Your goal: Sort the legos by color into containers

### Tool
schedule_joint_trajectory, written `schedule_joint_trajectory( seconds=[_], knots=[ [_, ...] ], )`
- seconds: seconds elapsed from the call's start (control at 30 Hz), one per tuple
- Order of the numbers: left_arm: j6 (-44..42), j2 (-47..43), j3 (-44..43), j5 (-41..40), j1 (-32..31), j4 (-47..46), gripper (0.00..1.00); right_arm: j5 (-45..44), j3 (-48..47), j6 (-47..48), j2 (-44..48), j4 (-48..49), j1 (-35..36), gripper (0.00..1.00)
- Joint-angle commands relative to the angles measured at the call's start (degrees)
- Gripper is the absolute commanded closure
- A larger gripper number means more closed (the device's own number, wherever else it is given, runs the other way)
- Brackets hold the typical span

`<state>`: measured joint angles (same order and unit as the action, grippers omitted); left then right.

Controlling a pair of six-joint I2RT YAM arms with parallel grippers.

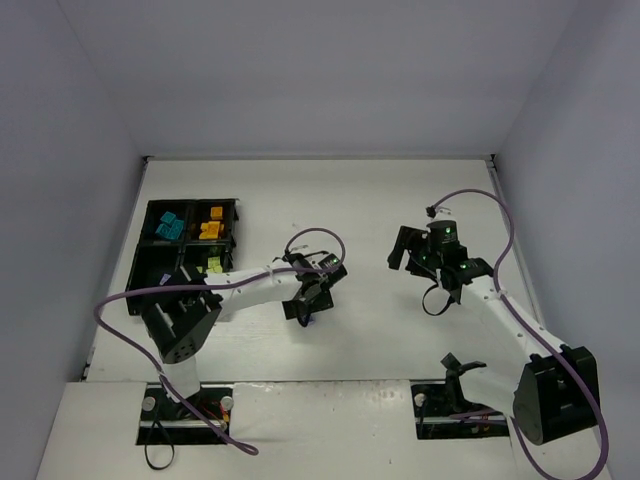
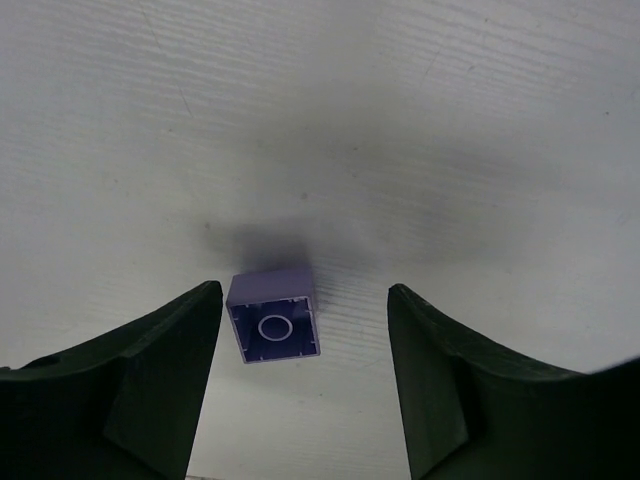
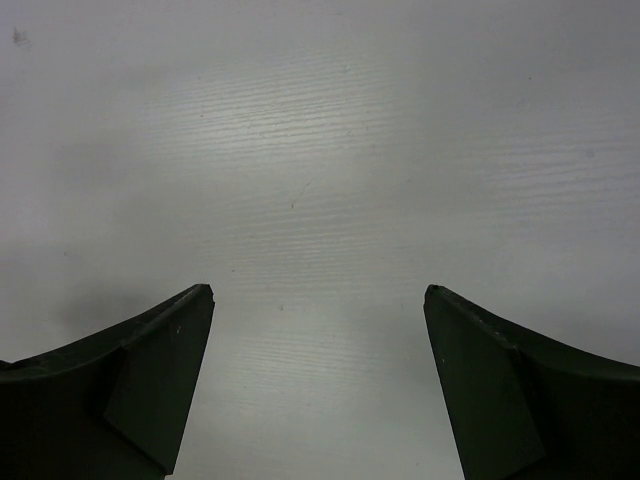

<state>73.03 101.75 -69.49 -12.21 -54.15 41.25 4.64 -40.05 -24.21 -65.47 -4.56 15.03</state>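
A small purple lego (image 2: 272, 318) lies tipped on the white table, hollow underside facing the left wrist camera. My left gripper (image 2: 305, 290) is open and straddles it. The brick sits close to the left finger (image 2: 150, 370) and well apart from the right one. From above, this gripper (image 1: 306, 308) is at mid-table. The black container tray (image 1: 150, 262) at the far left holds teal legos (image 1: 170, 227), orange legos (image 1: 210, 226) and a lime lego (image 1: 213, 265) in separate compartments. My right gripper (image 3: 318, 288) is open over bare table, with nothing between its fingers.
The left arm's base and elbow (image 1: 180, 320) stand just in front of the tray. Purple cables (image 1: 315, 240) loop over both arms. The right gripper (image 1: 415, 250) hovers right of centre. White walls close in the table at the back and both sides.
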Motion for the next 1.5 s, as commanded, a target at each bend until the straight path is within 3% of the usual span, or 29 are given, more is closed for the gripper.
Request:
schedule_joint_trajectory(
  seconds=[0.0,0.13,0.17,0.27,0.47,0.57,0.8,0.83,0.93,1.03,1.3,1.33,1.37,1.47],
  knots=[
    [3.6,0.5,0.2,1.0,-0.6,-0.2,0.43,1.1,0.2,-0.4,1.3,1.0,-0.3,0.17],
    [4.9,-0.3,1.9,0.3,-0.7,-0.6,0.63,1.3,0.7,-0.2,1.8,1.1,-0.3,0.17],
    [4.9,-0.8,2.1,-0.1,-0.7,0.2,0.77,1.3,0.7,-0.1,1.8,1.2,-0.3,0.17],
    [3.8,-3.5,1.1,-3.5,-0.6,3.4,0.97,1.9,0.6,-0.1,1.7,1.2,-0.2,0.17],
    [-5.2,-10.5,-2.8,-9.8,0.8,8.6,1.0,3.3,0.6,0.0,1.2,2.0,-0.2,0.17],
    [-12.1,-14.8,-3.9,-13.0,5.2,12.5,1.0,4.1,0.4,0.4,1.2,2.2,-0.1,0.17],
    [-33.6,-29.3,1.7,-11.7,30.7,8.4,1.0,5.5,0.9,0.9,1.9,2.7,0.0,0.17],
    [-36.1,-31.1,2.3,-10.7,37.4,6.0,1.0,5.5,1.0,1.0,2.0,2.7,0.0,0.17],
    [-42.5,-30.7,4.2,-5.6,49.5,2.4,1.0,6.0,0.9,1.4,2.3,2.9,0.0,0.17],
    [-46.3,-27.9,5.3,-1.8,57.5,-1.4,1.0,6.5,0.9,1.8,2.7,2.9,0.0,0.16],
    [-45.4,-17.6,3.2,-0.7,65.8,-6.4,0.82,8.7,0.9,2.8,4.3,2.8,0.0,0.14],
    [-45.6,-17.0,2.7,-1.1,65.9,-6.6,0.76,8.8,0.9,2.9,4.5,2.8,0.0,0.13],
    [-45.7,-16.3,2.3,-1.6,66.0,-6.6,0.57,8.8,1.0,3.0,4.7,2.8,0.0,0.13],
    [-45.4,-16.8,1.3,-1.4,66.0,-6.3,0.29,9.0,0.8,3.2,5.1,2.7,0.0,0.12]
  ],
)
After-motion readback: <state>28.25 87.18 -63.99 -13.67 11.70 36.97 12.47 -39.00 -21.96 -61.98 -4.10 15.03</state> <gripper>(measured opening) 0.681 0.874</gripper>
